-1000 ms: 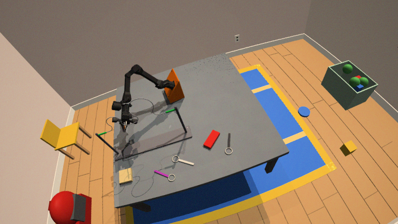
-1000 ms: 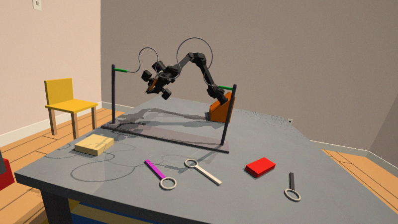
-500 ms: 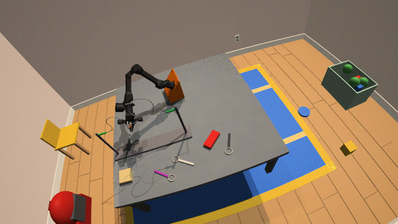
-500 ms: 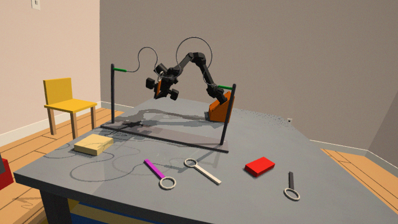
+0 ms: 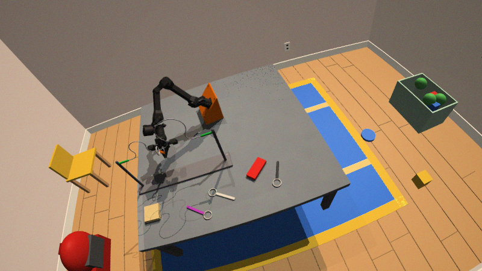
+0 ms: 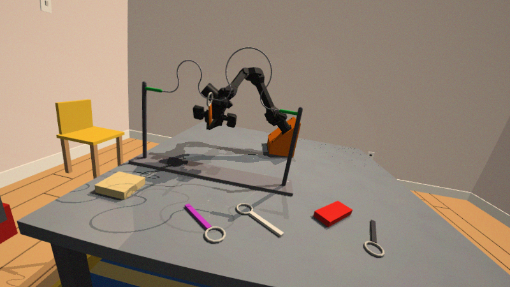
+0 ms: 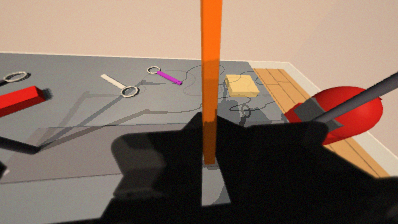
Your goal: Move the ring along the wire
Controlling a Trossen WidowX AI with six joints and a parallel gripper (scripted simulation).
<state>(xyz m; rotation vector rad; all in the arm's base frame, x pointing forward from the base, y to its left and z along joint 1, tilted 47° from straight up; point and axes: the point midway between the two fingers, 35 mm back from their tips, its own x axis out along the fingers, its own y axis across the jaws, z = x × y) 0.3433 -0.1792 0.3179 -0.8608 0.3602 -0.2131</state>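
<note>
Gripper (image 6: 211, 123) is clamped on the orange handle (image 6: 210, 113), w/ the handle running up between the dark fingers in the wrist view (image 7: 210, 75). Ring (image 6: 209, 97) sits at the handle's top end in the exterior view, up in the air over the tabletop (image 6: 320, 171), approx. mid-span on the thin grey wire (image 6: 189, 62), between the left post (image 6: 144, 117) and right post (image 6: 292, 146); can't tell from these views whether the wire passes through the ring or touches it. Green part (image 6: 153, 89) by the left post is well apart from the ring; the other green part (image 6: 288, 111) by the right post is further off, past the big wire loop (image 6: 249, 48). Arm reaches over from its orange base (image 6: 280, 141). On the tabletop nearer the camera: wood block (image 6: 120, 184), purple-handled ring (image 6: 204, 222), white-handled ring (image 6: 258, 217), red block (image 6: 332, 213), dark-handled ring (image 6: 373, 239). Yellow chair (image 6: 80, 128) stands on the floor at left, beside the tabletop.
</note>
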